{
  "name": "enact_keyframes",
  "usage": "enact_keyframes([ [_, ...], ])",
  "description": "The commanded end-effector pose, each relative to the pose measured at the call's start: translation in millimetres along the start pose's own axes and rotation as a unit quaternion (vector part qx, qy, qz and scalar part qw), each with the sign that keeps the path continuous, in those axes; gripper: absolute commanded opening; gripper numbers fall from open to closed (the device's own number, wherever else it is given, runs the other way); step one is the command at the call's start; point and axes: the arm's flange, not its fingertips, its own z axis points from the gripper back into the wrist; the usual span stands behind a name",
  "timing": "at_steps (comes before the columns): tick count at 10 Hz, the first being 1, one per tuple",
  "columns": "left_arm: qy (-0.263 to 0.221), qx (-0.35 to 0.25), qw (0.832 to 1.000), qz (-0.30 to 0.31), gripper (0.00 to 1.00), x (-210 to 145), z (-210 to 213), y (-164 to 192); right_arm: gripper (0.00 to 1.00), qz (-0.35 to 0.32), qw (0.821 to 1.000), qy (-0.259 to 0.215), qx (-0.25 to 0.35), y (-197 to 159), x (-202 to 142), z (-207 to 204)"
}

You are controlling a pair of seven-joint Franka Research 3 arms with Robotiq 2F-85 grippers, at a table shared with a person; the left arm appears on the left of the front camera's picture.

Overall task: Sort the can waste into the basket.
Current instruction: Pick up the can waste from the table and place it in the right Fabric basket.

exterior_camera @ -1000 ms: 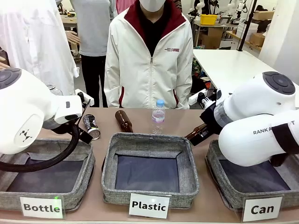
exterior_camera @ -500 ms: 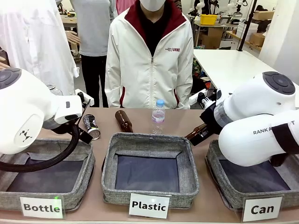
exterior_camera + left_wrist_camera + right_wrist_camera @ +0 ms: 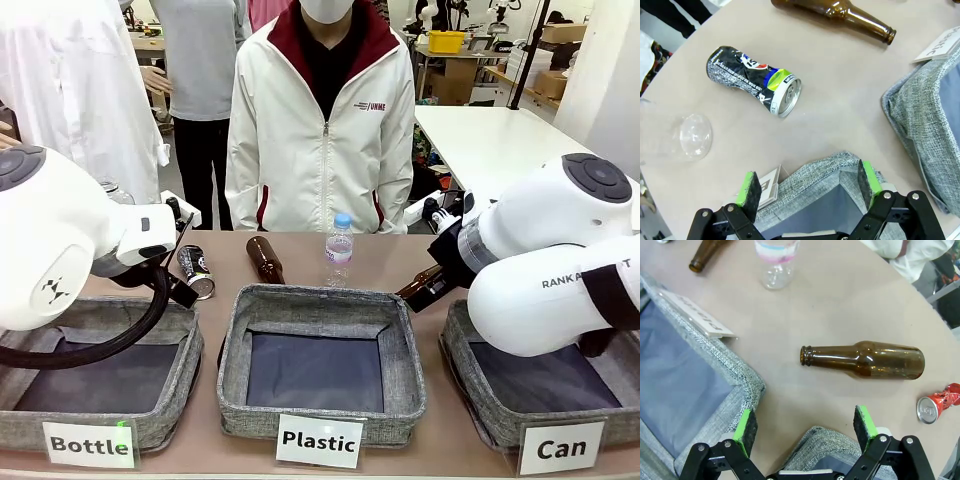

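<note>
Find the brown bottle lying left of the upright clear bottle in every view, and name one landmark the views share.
Front view: the brown bottle lies just beyond the middle basket's far rim.
Left wrist view: along the top edge, right of centre.
Right wrist view: top-left corner.
Shared landmark: the Plastic basket, at the right edge in the left wrist view and on the left in the right wrist view.

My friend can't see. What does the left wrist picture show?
A dented black can lies on its side on the table, beyond the open left gripper. A brown bottle lies farther off, and a grey basket sits at the right.
</note>
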Motion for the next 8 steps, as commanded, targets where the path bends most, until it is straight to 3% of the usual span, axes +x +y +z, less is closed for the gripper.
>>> enact_keyframes([
  [1,0.0,0.0,1.0,0.0,1.0,0,0,0,1.0,0.0,1.0,0.0,0.0,0,0,0],
  [3,-0.058,-0.066,0.996,-0.013,1.0,4,52,1,1.0,-0.006,1.0,-0.028,0.012,-10,6,45],
  [5,-0.05,-0.128,0.988,0.064,1.0,4,124,0,1.0,-0.05,0.992,-0.02,0.111,-19,19,115],
  [6,-0.044,-0.169,0.983,0.059,1.0,-10,158,8,1.0,-0.107,0.983,0.017,0.148,-21,20,147],
  [8,-0.058,-0.295,0.953,0.042,1.0,-55,208,52,1.0,-0.186,0.953,0.019,0.24,-45,-14,206],
])
